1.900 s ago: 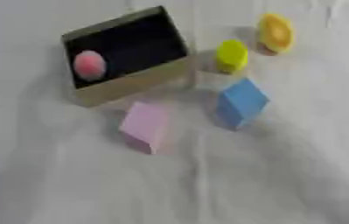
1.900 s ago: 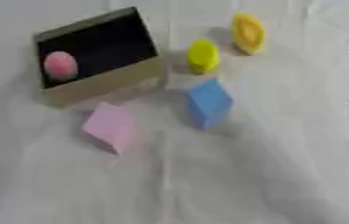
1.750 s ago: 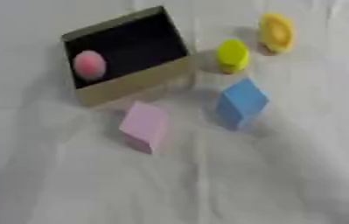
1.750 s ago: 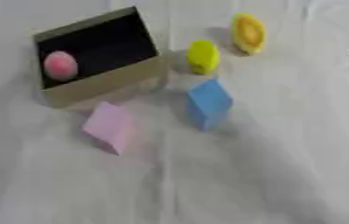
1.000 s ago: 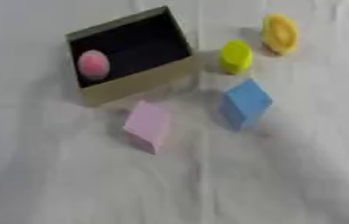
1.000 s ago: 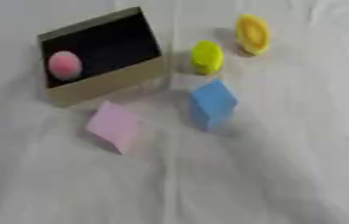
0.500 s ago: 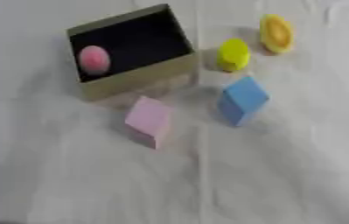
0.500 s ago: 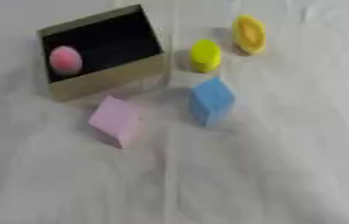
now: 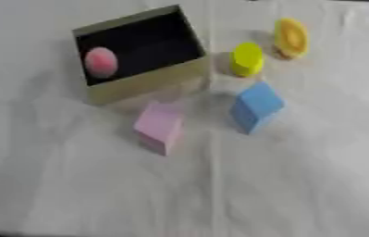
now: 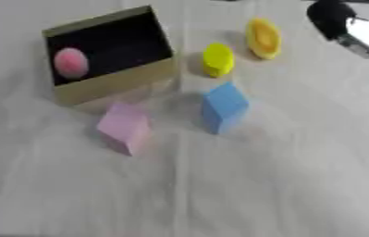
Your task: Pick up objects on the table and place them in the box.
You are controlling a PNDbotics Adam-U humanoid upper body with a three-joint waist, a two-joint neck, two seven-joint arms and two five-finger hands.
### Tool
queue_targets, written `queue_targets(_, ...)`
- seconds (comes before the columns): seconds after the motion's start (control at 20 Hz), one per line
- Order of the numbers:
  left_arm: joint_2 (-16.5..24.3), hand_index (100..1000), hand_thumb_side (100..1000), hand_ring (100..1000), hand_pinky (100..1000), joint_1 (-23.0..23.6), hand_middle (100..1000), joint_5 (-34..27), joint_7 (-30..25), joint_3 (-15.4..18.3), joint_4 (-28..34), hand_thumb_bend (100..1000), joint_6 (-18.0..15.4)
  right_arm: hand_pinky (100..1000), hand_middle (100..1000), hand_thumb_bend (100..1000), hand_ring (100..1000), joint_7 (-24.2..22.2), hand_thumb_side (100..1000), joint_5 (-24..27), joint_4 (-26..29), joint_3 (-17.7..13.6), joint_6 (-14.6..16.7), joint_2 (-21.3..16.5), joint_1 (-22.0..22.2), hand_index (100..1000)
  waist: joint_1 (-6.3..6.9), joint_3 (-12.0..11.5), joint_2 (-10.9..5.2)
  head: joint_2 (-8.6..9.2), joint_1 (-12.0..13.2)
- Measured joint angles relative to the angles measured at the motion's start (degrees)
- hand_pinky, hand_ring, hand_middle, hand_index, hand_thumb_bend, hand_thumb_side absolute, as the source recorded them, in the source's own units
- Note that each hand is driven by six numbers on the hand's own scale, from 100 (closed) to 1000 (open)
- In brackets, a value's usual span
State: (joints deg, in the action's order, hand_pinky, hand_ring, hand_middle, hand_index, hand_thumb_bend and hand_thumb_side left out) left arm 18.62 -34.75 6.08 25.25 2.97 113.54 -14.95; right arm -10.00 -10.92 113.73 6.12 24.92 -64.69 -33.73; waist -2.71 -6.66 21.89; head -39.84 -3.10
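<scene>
Fingers couldn't be made out on right hand (image 10: pixel 351 24), a blur far right of box (image 9: pixel 151 79). Pink ball (image 9: pixel 101 61) inside; pink cube (image 9: pixel 160 127) just before it, likely next.

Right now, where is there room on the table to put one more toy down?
The white cloth below the pink block and blue block is bare. It is crowded beside the box, where the yellow piece and orange piece sit.
</scene>
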Motion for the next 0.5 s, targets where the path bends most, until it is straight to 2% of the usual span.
queue_targets(0.25,0.00,828,502,712,718,-0.01,683,-0.05,-0.26,-0.31,0.00,538,0.09,844,807,276,858,-6.35,668,-0.27,0.02,3.52,1.61,-2.22,-1.28,898,-0.28,-0.30,-0.01,0.00,-0.22)
queue_targets(0.5,0.00,828,505,712,717,-0.01,682,-0.27,-0.39,-0.32,0.00,535,0.01,849,811,286,868,-11.24,625,0.31,0.02,7.19,1.09,-2.18,-4.34,908,-0.15,-0.48,-0.01,0.00,-0.22)
